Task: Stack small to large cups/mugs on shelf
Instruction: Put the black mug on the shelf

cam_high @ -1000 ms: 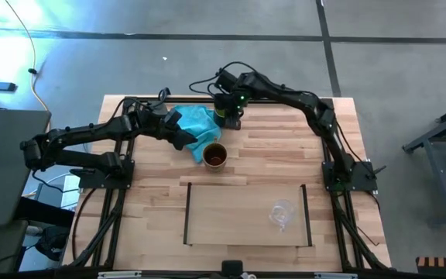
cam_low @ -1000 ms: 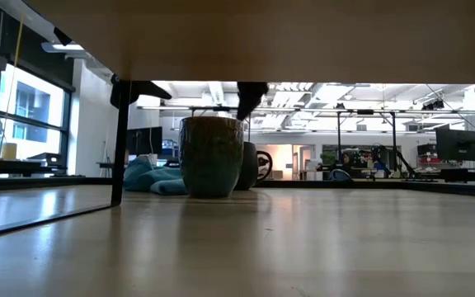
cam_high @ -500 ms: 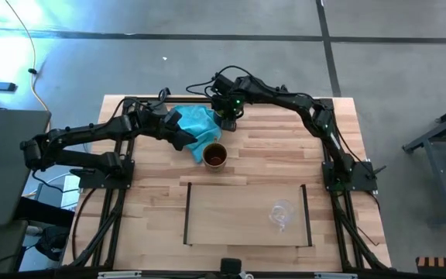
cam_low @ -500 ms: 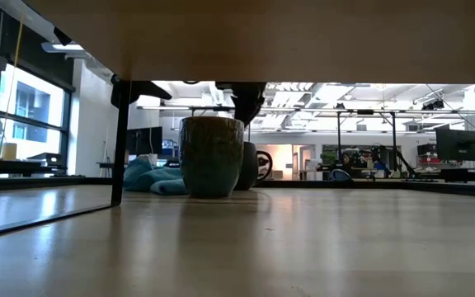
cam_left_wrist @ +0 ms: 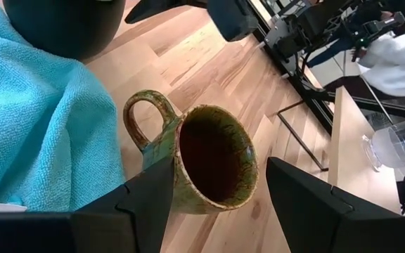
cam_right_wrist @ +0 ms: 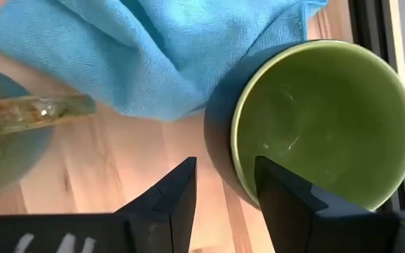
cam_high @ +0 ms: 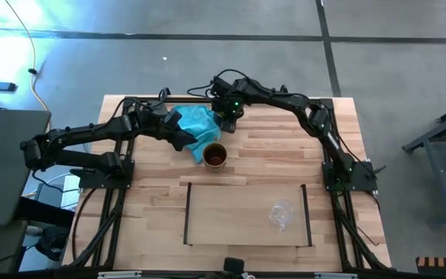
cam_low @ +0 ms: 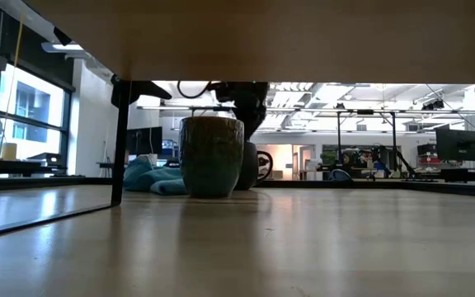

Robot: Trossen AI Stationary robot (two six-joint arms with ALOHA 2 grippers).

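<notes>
Taking stock: the shelf (cam_high: 246,232) carries only the small clear glass cup (cam_high: 281,213), near its right rail. Both mugs remain off it, toward the table's far side.

Brown mug (cam_high: 216,156): just beyond the shelf's far edge, beside the turquoise cloth (cam_high: 198,122)'s near corner; my left gripper (cam_high: 183,136) waits beside it, jaws spread, empty.

Green mug (cam_right_wrist: 315,119): near the table's far edge, touching the cloth; my right gripper (cam_right_wrist: 223,184) hovers over it, fingers parted astride its rim wall, nothing gripped.

Room: bare planks between mugs and shelf; the shelf's left and middle open.
</notes>
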